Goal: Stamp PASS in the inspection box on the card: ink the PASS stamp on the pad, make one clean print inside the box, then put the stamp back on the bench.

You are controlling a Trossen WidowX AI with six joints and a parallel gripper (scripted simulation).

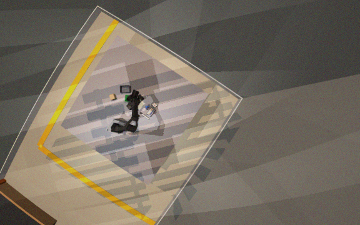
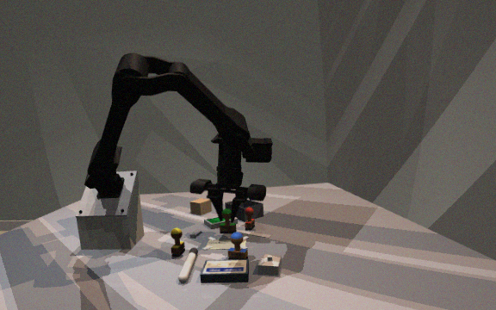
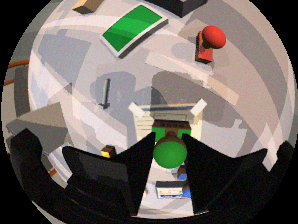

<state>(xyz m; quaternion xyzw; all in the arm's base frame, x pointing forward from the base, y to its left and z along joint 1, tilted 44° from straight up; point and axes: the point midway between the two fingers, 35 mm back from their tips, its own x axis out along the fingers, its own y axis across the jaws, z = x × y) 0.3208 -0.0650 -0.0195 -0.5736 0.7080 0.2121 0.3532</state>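
Observation:
My gripper (image 2: 227,220) (image 3: 168,137) is shut on the green-knobbed stamp (image 2: 227,228) (image 3: 170,155), which it holds upright. In the wrist view the stamp overlaps the cream card (image 2: 213,247) (image 3: 143,123); its exact height over the card is unclear. White pieces lie at two card corners. The stamp and fingers hide part of the card, and I cannot make out the inspection box or any print. The green ink pad (image 1: 126,98) (image 2: 214,221) (image 3: 131,30) lies open beyond the card.
A red stamp (image 2: 249,219) (image 3: 213,38) stands beyond the card, and a blue stamp (image 2: 237,238) and yellow stamp (image 2: 176,234) on the near side. A marker (image 2: 188,267), labelled case (image 2: 224,277) and grey box (image 2: 269,267) lie nearer. A wooden block (image 1: 112,97) (image 2: 201,207) lies farther back.

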